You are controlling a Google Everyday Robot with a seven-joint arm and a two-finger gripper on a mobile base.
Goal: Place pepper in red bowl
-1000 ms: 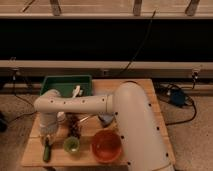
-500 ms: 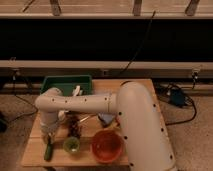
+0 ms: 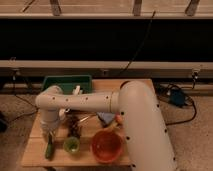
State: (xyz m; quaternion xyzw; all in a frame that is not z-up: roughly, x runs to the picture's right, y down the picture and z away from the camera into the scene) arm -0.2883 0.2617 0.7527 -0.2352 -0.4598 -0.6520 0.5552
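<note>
We see the gripper (image 3: 49, 134) has risen slightly at the table's (image 3: 35, 155) near left, right above the pepper (image 3: 49, 149). Whether it's grasping, we can't tell; the red bowl (image 3: 107, 146) waits to the right.

Your pincer (image 3: 49, 136), lower left over the matt dark green pepper (image 3: 49, 149), hangs from smooth plastic-looking casing; the red bowl (image 3: 106, 146) gleams glossy (table (image 3: 35, 155) is pale wood).
</note>
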